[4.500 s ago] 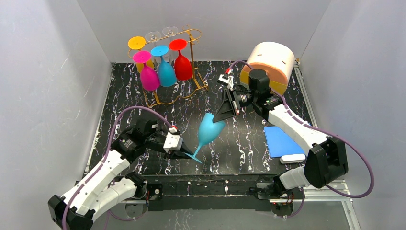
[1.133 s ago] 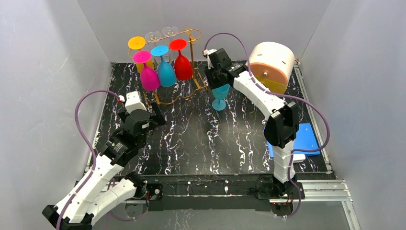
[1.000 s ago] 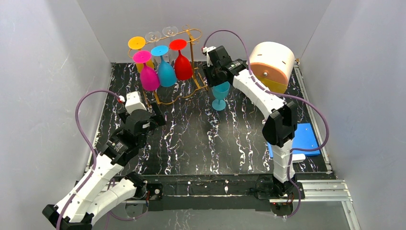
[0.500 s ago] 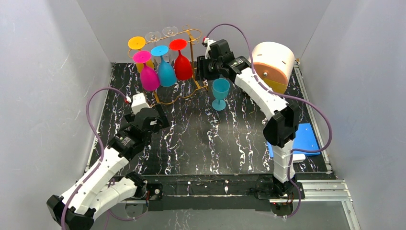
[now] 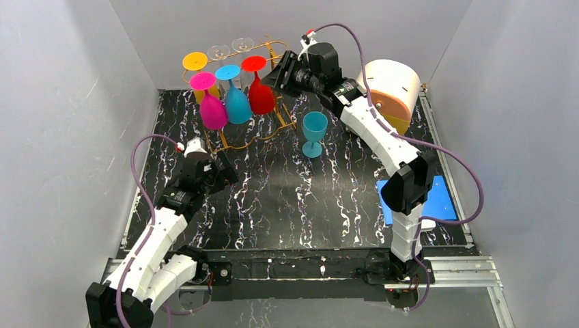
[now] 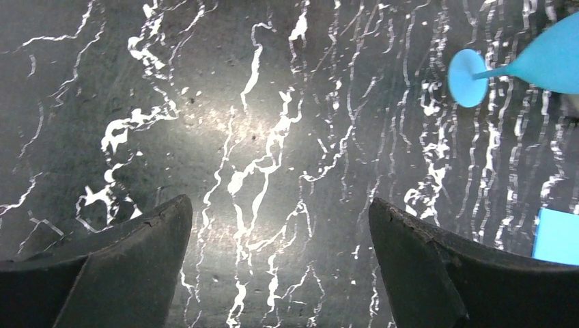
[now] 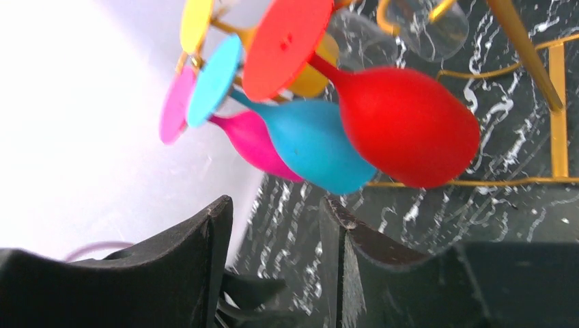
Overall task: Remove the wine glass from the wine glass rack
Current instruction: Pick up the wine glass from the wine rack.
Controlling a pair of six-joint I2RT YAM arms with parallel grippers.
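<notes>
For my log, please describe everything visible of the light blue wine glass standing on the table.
The light blue wine glass is opaque, matte and plastic-looking, with its open bowl up, a short stem and a round foot. It stands upright on the black marbled table, right of the gold rack. Nothing else touches it.

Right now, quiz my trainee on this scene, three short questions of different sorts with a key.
1. True or false: the light blue glass stands upright on the table, apart from the rack.
2. Which hanging glass is nearest the right fingers? A, red glass; B, pink glass; C, yellow glass.
3. How many coloured, not clear, glasses hang on the rack?
Key: 1 true; 2 A; 3 four.
</notes>
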